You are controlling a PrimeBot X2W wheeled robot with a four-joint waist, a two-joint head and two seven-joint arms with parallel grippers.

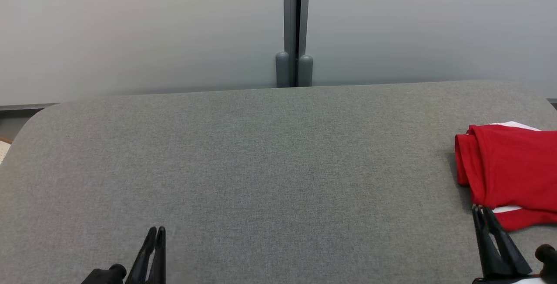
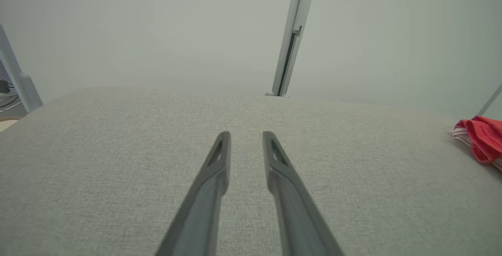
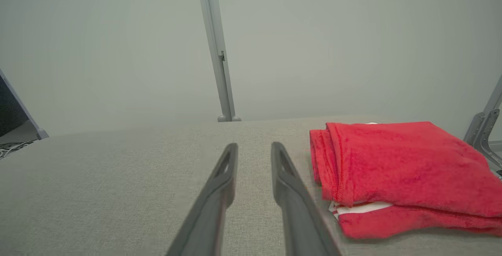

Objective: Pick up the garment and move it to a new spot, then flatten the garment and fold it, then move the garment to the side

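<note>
Folded red garment, white trim showing, lies at right edge of grey table. Right gripper just beside it, fingers slightly apart, empty. Left gripper well apart from garment, narrow gap, empty.

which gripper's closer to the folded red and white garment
Right. The right gripper sits at the near edge of the folded red and white garment, almost touching; the left gripper is far to its left across the grey fabric tabletop.
</note>
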